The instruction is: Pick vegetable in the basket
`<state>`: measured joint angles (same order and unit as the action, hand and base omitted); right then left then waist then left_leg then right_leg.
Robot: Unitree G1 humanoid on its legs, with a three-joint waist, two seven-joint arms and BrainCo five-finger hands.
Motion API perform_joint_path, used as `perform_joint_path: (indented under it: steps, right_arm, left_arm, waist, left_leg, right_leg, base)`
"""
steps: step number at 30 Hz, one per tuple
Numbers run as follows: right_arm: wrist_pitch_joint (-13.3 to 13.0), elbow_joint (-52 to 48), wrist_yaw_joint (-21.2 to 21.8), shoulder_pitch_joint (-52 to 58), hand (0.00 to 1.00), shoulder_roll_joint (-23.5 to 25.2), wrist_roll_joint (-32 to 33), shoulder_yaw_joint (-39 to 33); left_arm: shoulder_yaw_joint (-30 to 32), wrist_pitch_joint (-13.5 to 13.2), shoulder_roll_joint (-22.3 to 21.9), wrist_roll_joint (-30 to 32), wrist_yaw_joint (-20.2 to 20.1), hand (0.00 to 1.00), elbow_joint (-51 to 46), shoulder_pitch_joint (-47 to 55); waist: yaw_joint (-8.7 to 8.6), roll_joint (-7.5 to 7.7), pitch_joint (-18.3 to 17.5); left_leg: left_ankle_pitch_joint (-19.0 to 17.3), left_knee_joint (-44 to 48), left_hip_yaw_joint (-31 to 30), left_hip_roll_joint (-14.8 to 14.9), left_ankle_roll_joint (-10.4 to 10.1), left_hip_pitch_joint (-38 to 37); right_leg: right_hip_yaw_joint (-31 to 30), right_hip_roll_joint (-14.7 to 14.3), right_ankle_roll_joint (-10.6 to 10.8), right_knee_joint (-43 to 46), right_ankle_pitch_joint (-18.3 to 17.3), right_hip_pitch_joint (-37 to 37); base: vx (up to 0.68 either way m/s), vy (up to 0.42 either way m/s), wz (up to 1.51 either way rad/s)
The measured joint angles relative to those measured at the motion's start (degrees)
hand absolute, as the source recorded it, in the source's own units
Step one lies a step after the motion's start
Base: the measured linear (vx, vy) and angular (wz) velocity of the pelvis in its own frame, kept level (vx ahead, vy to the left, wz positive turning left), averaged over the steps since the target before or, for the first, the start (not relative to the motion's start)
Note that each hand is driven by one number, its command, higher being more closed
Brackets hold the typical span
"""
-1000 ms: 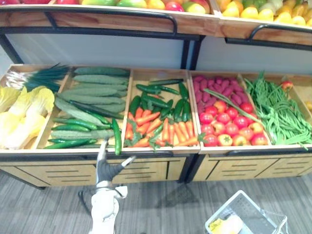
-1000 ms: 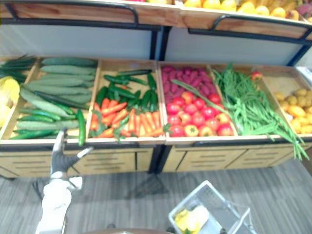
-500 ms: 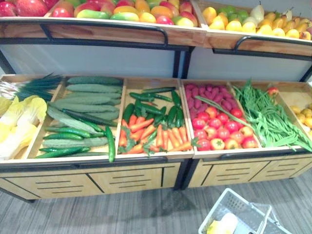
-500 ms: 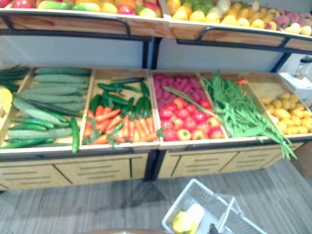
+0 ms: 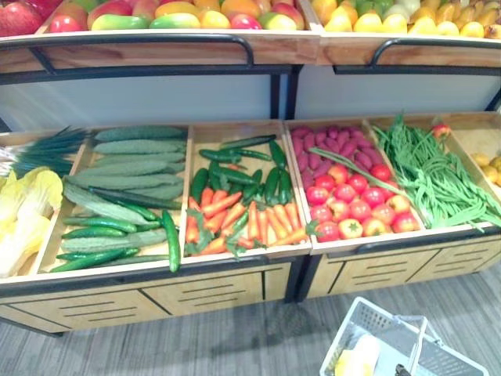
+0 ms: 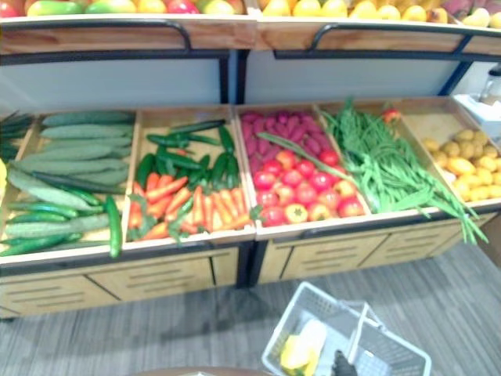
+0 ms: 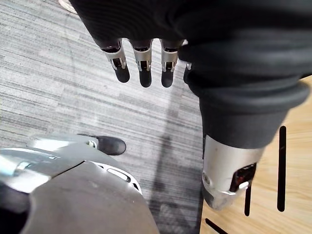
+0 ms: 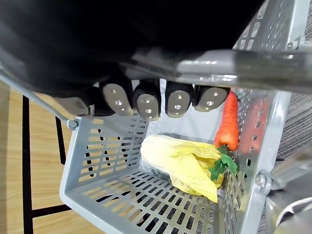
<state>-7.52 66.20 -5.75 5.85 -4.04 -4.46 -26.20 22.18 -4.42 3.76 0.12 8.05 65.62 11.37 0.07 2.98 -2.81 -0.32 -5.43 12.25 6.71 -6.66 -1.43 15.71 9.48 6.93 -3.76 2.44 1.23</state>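
A grey plastic basket [image 6: 291, 321] hangs low at the front right over the floor. My right hand [image 8: 146, 100] is curled round its handle [image 8: 253, 68] and also shows as a dark patch [image 6: 342, 365] at the basket's top. Inside lie a yellow cabbage [image 8: 180, 163] and an orange carrot [image 8: 231, 122]. My left hand [image 7: 141, 56] hangs over the grey floor beside the stand's wooden front, fingers straight, holding nothing. On the stand, cucumbers [image 5: 133, 164], carrots [image 5: 246, 223] and tomatoes [image 5: 356, 210] lie in wooden crates.
The stand also holds dark green peppers [image 5: 235, 157], purple sweet potatoes [image 5: 325, 143], green beans [image 5: 438, 172], yellow cabbages [image 5: 23, 215] and scallions [image 5: 43, 150]. An upper shelf of fruit [image 5: 196, 16] with a black rail overhangs the crates. Grey carpet [image 5: 235, 341] lies in front.
My left hand, raised at the cucumber crate's front edge a second ago, has dropped out of the eye views. The camera has shifted, and more of the basket shows.
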Motion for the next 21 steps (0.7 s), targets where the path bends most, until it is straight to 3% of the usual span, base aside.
perform_joint_path:
  steps: [5, 6, 8, 9, 10, 13, 14, 15, 16, 17, 19, 21]
  right_arm:
    - [0.57, -0.07, 0.43, -0.25, 1.0, -0.2, -0.09, 0.31]
    - [0.56, -0.09, 0.59, -0.6, 1.0, -0.24, -0.08, 0.25]
    - [0.41, -0.95, 1.09, -2.59, 1.0, -0.73, 0.12, -0.26]
    - [0.17, -1.49, 1.11, -2.74, 1.0, -0.77, 0.19, -0.35]
    - [-0.42, -2.75, 1.21, -2.98, 1.0, -0.17, 0.56, -0.47]
    - [-0.39, -4.65, 1.16, -3.7, 1.0, 1.06, 1.1, -0.55]
    - [-0.41, -6.09, 1.38, -3.78, 1.0, 2.02, 1.09, -0.35]
    - [-0.41, -6.69, 1.42, -3.83, 1.0, 2.22, 1.06, -0.25]
    - [-0.49, -7.46, 1.33, -3.95, 1.0, 2.78, 1.02, -0.26]
    - [-0.39, -7.14, 0.96, -3.9, 1.0, 2.11, 1.23, -0.55]
    - [-0.4, -6.54, 0.95, -3.23, 1.0, 1.57, 1.26, 0.21]
    - [-0.46, -4.53, 0.66, -3.83, 1.0, 0.15, 0.71, 2.94]
  left_arm:
    - [-1.59, 0.04, 0.58, -0.03, -0.72, 0.0, 0.43, -0.41]
    - [-1.65, 0.04, 0.72, -0.05, -0.97, 0.0, 0.39, -0.69]
    - [-2.32, 0.16, 1.54, 0.07, -1.35, 0.0, 0.41, -2.6]
    - [-2.65, 0.31, 1.66, 0.22, -1.26, 0.0, 0.43, -2.82]
    - [-3.58, 1.1, 2.03, 1.27, -0.54, 0.0, 0.59, -3.52]
    - [-3.68, 1.38, 1.96, 2.2, 0.49, 0.0, 0.59, -4.84]
    - [-3.52, 1.36, 1.95, 3.51, 0.58, 0.0, 0.44, -4.98]
    - [-3.56, 1.25, 1.95, 3.52, 0.6, 0.0, 0.2, -4.75]
    - [-3.63, 1.18, 2.26, 3.88, 0.6, 0.0, -1.24, -4.97]
    - [-3.89, 1.11, 2.34, 4.8, 0.57, 0.0, -2.67, -5.11]
    - [-4.08, 0.78, 2.35, 5.05, 0.54, 0.0, -2.92, -4.69]
    - [-6.63, 0.73, 3.16, 5.19, 0.34, 0.0, -3.05, -4.7]
  waist:
    - [-0.06, 0.33, 0.79]
    - [-0.12, 0.61, 1.45]
    - [-1.15, 0.74, 5.3]
    - [-1.44, 0.6, 5.88]
    - [-1.52, 0.91, 6.75]
    - [-1.41, 0.71, 8.44]
    - [-1.21, -0.45, 8.73]
    - [-1.1, -0.84, 8.61]
    - [-1.63, -0.12, 9.46]
    - [-1.5, 0.31, 9.99]
    - [-1.44, 0.42, 10.02]
    - [-1.47, 0.79, 9.83]
  left_leg:
    - [-1.18, 0.77, 1.31, 0.13, -0.46, -1.53]
    - [-2.47, 3.11, 1.41, 0.24, -0.29, -1.15]
    - [-9.82, 17.38, 2.06, 1.57, 0.46, 3.12]
    - [-11.09, 19.74, 2.69, 2.02, 0.69, 3.94]
    - [-12.4, 22.42, 6.27, 2.77, 1.17, 4.79]
    - [-13.34, 22.68, 12.41, 4.92, 1.65, 3.92]
    - [-12.87, 21.22, 18.58, 7.23, 3.03, 3.04]
    - [-12.37, 20.7, 22.0, 8.14, 3.66, 2.75]
    - [-11.54, 19.44, 25.84, 8.19, 4.2, 2.27]
    - [-10.46, 17.7, 29.8, 7.96, 4.68, 0.56]
    - [-9.53, 16.25, 34.6, 7.93, 4.99, -1.3]
    - [-9.42, 16.72, 41.75, 7.94, 4.97, -1.74]
  right_leg:
    - [-1.74, 0.15, 0.17, 2.37, -1.48, 0.12]
    - [-2.37, 0.5, 0.3, 4.6, -2.46, 0.79]
    - [-5.16, 1.81, 0.9, 14.43, -6.26, 4.34]
    - [-6.0, 1.76, 1.11, 15.69, -6.42, 5.17]
    - [-10.37, 1.03, 1.81, 17.17, -4.4, 7.99]
    - [-13.85, -1.8, 0.55, 15.22, 3.45, 10.43]
    - [-14.59, -4.18, 0.29, 7.75, 13.54, 11.06]
    - [-13.35, -4.65, -0.13, 6.38, 15.06, 11.23]
    - [-5.66, -3.48, -5.06, 15.34, 8.78, 13.29]
    - [2.07, -0.86, -7.94, 26.79, 0.13, 13.67]
    - [8.46, 2.54, -7.88, 36.65, -4.47, 11.33]
    - [12.35, 8.88, -7.15, 44.02, -6.02, 7.53]
  base:
    - [-0.03, -0.008, -0.12]
    - [-0.04, 0.023, -0.31]
    - [-0.08, 0.035, -0.37]
    - [-0.1, 0.094, -0.87]
    - [-0.1, 0.113, -0.99]
    - [-0.18, 0.136, -1.41]
    - [-0.29, 0.156, -1.82]
    - [-0.27, 0.119, -2.11]
    - [-0.24, 0.094, -1.62]
    - [-0.19, 0.105, -1.52]
    - [-0.11, 0.074, -1.38]
    - [-0.12, -0.011, -1.69]
